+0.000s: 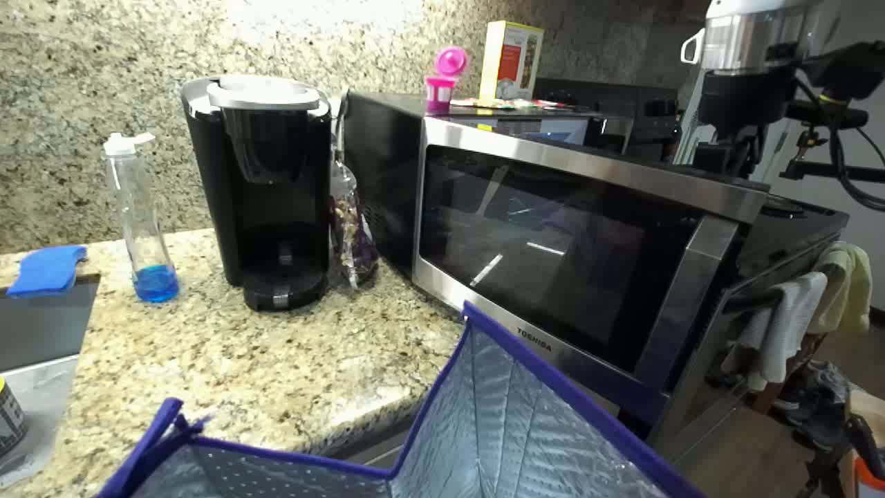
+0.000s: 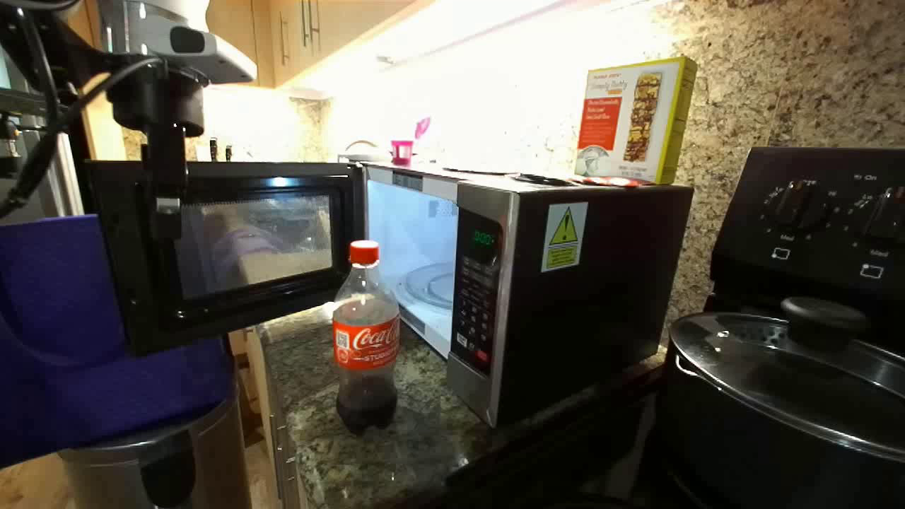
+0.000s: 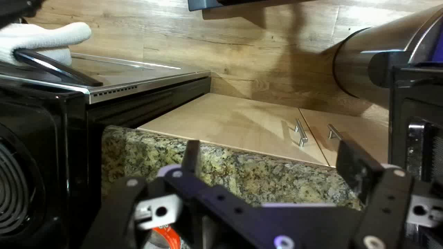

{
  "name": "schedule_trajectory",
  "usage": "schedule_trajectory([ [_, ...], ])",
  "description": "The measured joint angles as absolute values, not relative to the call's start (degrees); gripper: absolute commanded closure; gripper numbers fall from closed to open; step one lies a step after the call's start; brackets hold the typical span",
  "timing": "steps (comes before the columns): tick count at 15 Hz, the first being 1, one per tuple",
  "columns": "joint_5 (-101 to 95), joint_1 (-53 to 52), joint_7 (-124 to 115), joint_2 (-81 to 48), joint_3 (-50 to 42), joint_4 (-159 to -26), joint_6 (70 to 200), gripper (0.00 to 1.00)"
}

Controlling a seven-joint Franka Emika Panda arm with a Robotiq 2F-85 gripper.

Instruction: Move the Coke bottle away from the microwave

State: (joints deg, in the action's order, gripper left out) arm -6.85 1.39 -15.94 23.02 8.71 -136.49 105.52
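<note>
The Coke bottle (image 2: 366,346), with a red cap and red label, stands upright on the counter in front of the microwave (image 2: 573,325), close to its control panel. The microwave door (image 2: 233,254) is swung open and the inside is lit. In an exterior view, the microwave (image 1: 553,256) door hides the bottle. My gripper (image 2: 167,219) points down in front of the open door, apart from the bottle. It also shows behind the door's top (image 1: 726,155). In the wrist view the fingers (image 3: 273,160) are wide apart and empty; the bottle's red label (image 3: 169,237) shows at the bottom.
A stove with a lidded pot (image 2: 785,396) stands beside the microwave. A snack box (image 2: 629,120) and pink cup (image 2: 402,152) sit on top. A purple insulated bag (image 1: 511,415), a coffee maker (image 1: 269,194) and a blue-liquid bottle (image 1: 142,221) are on the door's far side.
</note>
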Motion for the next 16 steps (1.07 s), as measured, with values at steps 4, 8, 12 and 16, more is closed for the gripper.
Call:
schedule_trajectory([
  [4, -6.85, 1.39, -15.94, 23.02, 8.71, -136.49, 105.52, 0.0],
  [8, -6.85, 1.2, -15.99, 23.02, 8.51, -136.48, 105.49, 0.0],
  [12, -6.85, 1.28, -16.31, 23.02, 7.0, -136.12, 105.13, 0.0],
  [16, -6.94, 1.65, -16.31, 23.0, 4.28, -134.62, 106.23, 0.0],
])
